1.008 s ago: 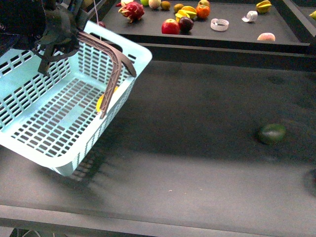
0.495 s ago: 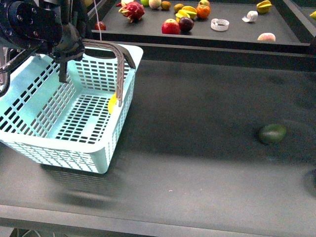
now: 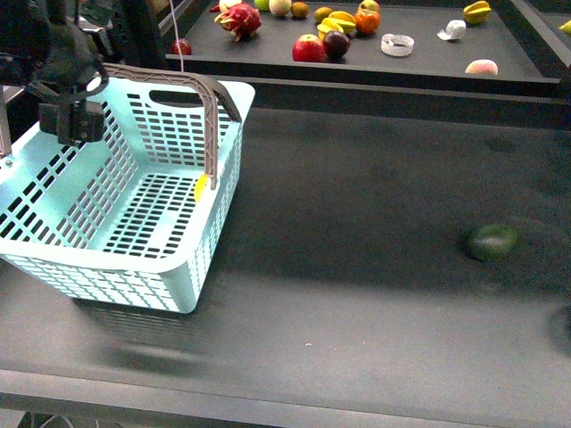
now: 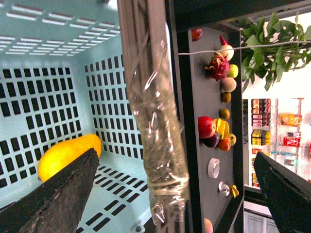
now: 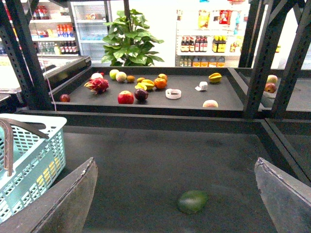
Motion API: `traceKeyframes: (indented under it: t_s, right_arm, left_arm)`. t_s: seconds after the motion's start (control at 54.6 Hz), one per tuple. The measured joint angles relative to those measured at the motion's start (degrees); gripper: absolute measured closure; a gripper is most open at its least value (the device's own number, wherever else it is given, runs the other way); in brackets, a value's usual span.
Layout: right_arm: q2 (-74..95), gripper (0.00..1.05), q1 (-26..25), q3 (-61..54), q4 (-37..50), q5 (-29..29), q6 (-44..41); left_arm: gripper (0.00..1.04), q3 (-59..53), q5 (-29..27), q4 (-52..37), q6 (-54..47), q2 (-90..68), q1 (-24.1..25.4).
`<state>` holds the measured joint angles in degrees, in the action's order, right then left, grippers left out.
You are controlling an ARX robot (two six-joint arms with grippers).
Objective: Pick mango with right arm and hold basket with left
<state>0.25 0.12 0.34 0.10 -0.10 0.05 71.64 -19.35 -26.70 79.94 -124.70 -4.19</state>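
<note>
The mango lies inside the basket, against its slotted wall, and in the front view only a sliver of its yellow shows through the slots beside the handle's lower end. My left gripper has its fingers spread wide, one to each side of the wrist view; the basket's grey-brown handle, wrapped in clear film, runs between them, and neither finger presses on it. In the front view that same arm hangs over the basket's far left rim, with the handle arching up beside it. The basket sits on the dark table, at its left side.

My right gripper is also wide open and holds nothing; its two fingers frame the near table from above. Between them, on the table, lies a dark green fruit, well apart from the basket.

Beyond the table's raised edge is a second dark tray carrying mixed fruit: a dragon fruit, a red apple, an orange and a roll of tape. Farther off stand a leafy plant and store shelves of bottles; their labels are too small for me to read.
</note>
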Motion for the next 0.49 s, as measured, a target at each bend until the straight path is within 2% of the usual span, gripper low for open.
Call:
traceKeyframes:
  t_s: [0.495]
  right_arm:
    - [0.00, 0.08, 0.00, 0.00, 0.00, 0.00, 0.00]
  left_arm:
    - [0.08, -28.44, -3.76, -4.09, -11.04, 32.02, 2.38]
